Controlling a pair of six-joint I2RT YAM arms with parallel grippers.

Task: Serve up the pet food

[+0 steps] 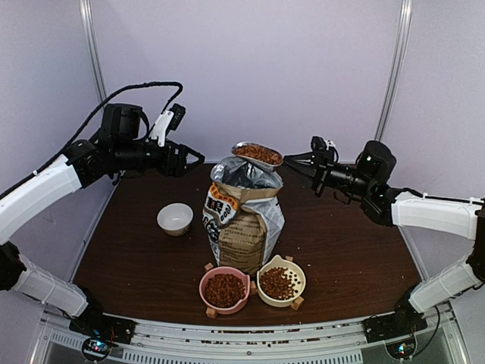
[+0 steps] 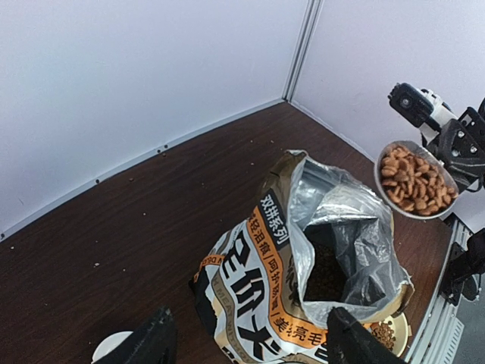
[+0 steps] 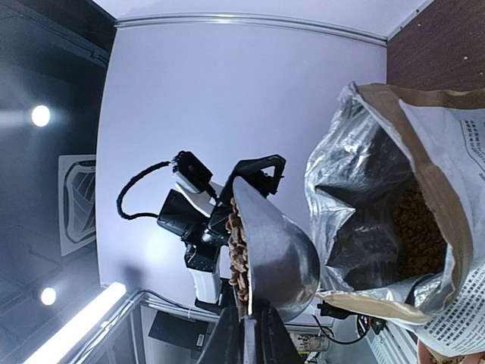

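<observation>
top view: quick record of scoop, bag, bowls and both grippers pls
scoop: metal, heaped with pet food, above the bag's mouth
bag: upright, top open
pink bowl: full of pet food, in front of bag
cream bowl: partly full of pet food, beside pink bowl
white bowl: empty, left of bag
right gripper: shut on scoop handle
left gripper: open, holding nothing

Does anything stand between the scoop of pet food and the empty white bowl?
Yes, the open bag: the scoop, in the right gripper, hangs above its mouth, and the white bowl sits left of it. Carried above the rim, the pet food should meet nothing else.
</observation>
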